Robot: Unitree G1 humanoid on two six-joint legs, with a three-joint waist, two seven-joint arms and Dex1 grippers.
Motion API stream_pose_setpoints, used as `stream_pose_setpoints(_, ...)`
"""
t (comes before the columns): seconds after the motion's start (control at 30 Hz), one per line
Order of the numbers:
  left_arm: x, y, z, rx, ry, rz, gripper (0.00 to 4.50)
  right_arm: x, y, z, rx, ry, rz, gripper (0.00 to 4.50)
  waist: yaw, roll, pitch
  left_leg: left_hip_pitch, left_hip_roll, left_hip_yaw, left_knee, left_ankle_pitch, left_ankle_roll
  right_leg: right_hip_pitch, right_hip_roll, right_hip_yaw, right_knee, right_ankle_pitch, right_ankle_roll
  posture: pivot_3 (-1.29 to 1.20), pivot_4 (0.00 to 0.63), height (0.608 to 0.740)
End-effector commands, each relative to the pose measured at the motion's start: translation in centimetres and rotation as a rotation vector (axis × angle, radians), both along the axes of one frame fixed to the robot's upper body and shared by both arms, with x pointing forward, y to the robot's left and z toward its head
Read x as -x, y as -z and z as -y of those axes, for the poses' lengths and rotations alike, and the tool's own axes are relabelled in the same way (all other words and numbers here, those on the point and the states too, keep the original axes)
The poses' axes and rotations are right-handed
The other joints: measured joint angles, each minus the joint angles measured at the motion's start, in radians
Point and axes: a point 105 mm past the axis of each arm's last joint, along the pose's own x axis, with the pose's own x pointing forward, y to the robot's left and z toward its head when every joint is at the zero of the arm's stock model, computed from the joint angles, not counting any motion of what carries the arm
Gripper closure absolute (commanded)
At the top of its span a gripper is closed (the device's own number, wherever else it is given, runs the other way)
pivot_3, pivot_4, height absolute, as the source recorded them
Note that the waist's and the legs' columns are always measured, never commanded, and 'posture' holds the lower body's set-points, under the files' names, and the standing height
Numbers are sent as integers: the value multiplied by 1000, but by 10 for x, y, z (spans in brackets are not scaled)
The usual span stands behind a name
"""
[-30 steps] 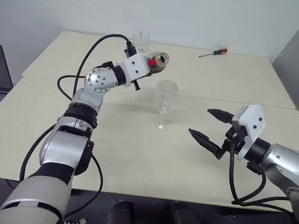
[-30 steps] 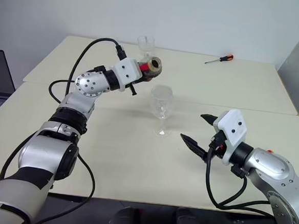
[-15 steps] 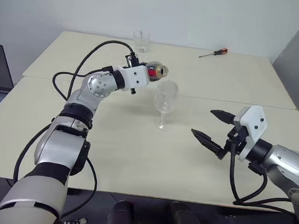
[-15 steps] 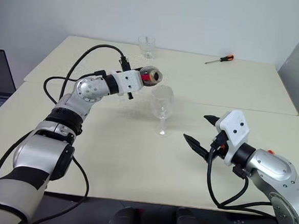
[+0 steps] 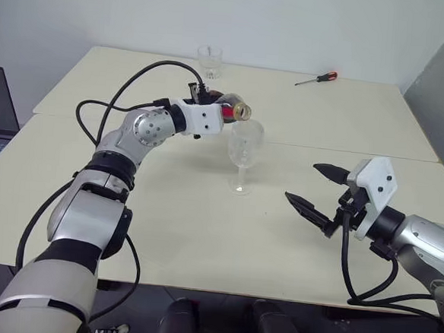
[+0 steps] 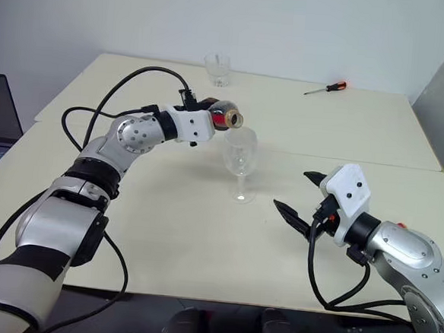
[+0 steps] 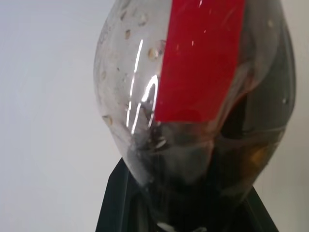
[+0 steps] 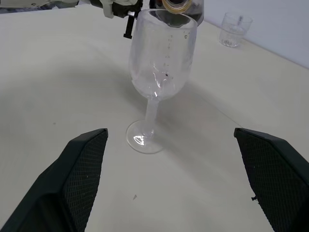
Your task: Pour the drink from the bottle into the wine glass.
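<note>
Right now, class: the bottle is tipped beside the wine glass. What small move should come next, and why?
Probably tip the bottle a little further: the left gripper holds it on its side, mouth at the wine glass's rim, yet the glass looks empty.

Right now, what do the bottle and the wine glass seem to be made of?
The bottle: likely thin clear plastic, glossy, with droplets inside its wall and a red tag. The wine glass: apparently clear glass, smooth, with bright glints on its bowl and foot.

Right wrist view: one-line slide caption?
Tipped bottle mouth over the empty wine glass; open right fingers frame the shot.
</note>
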Motion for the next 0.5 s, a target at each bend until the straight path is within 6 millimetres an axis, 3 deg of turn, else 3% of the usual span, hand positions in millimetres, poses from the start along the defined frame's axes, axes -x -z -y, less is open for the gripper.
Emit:
stream_pose_setpoints(0.03,3,-33,4,11,22,117,3762,2,-9,1,8,0,44,0,0,0,0,0,0,0,0,0,0,0,0,0,0,0,0,0,150,740)
stream_pose_setpoints(0.5,5,-42,6,-54,32,195,3762,0,-10,4,18,5,46,0,0,0,0,0,0,0,0,0,0,0,0,0,0,1,-1,0,150,740)
